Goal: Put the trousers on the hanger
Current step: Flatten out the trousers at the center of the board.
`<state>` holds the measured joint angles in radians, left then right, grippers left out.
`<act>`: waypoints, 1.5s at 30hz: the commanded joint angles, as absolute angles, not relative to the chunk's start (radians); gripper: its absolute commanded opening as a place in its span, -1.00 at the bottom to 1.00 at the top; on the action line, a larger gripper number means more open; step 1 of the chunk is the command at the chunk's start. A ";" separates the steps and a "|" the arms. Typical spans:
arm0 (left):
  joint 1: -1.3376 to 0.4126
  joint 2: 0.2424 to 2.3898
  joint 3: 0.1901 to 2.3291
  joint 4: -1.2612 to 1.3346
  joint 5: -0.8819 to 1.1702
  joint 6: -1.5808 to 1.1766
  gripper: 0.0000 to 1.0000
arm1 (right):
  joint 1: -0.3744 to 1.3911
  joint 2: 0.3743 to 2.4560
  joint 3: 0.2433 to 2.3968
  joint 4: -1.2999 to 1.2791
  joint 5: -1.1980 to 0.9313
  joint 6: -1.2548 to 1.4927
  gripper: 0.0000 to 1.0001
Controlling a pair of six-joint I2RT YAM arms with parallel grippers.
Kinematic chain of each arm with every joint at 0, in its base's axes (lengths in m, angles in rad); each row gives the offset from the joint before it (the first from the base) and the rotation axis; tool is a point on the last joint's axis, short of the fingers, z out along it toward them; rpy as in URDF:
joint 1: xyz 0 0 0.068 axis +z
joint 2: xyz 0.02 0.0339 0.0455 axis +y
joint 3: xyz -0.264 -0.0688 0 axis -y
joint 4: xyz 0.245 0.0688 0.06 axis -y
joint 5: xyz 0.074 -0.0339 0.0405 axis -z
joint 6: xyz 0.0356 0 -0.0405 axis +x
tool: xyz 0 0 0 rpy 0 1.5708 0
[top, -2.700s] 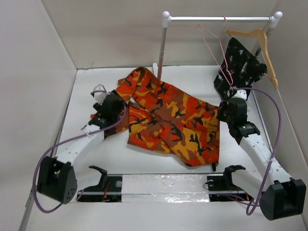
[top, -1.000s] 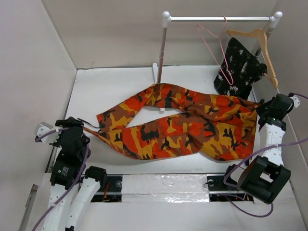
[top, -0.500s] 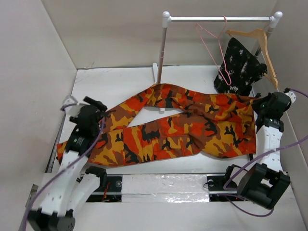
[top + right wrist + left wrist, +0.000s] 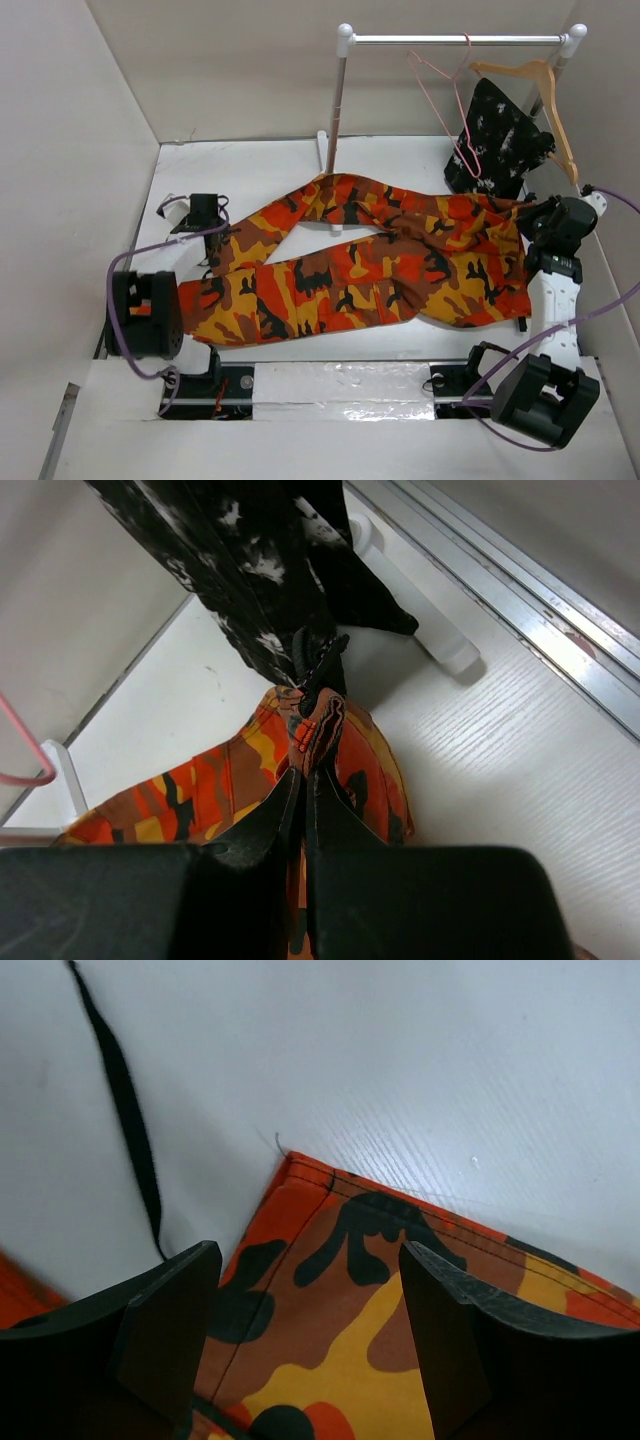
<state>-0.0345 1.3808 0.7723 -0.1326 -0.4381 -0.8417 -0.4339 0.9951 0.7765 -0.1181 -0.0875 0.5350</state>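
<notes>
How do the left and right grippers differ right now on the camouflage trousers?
The left gripper is open; the right gripper is shut. The left gripper grips nothing, spread over a hem corner of the trousers; the right gripper pinches a bunched fold. The left gripper is at a leg end; the right gripper is at the opposite end, near the black speckled garment. Both are at the trousers.

The left arm [image 4: 145, 315] and right arm [image 4: 555, 290] had white links, chunky black joint housings and trailing purple cables [image 4: 600, 304], while the left gripper [image 4: 305, 1250] and right gripper [image 4: 303, 778] ended in matte black, wedge-shaped fingers [image 4: 165, 1330].
</notes>
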 commanded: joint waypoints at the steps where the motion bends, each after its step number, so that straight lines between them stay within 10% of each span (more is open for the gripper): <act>1: -0.037 1.498 0.842 -0.092 -0.371 -0.796 0.39 | -0.431 0.994 0.776 -0.012 -0.109 0.529 -1.00; 11: -0.009 1.696 0.930 -0.117 -0.354 -0.801 0.06 | -0.431 1.009 0.781 -0.011 -0.127 0.526 -1.00; 16: 0.026 1.749 0.968 -0.114 -0.316 -0.796 -1.00 | -0.440 0.994 0.782 -0.012 -0.117 0.525 -1.00; 45: 0.207 1.140 1.574 -0.298 -0.463 -0.681 -1.00 | -0.480 0.641 1.109 -0.495 0.086 0.397 -1.00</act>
<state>0.1982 1.1774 1.5291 -0.3065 -0.4236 -0.7033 -0.4717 0.6979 1.0069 -0.4793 -0.0200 0.4461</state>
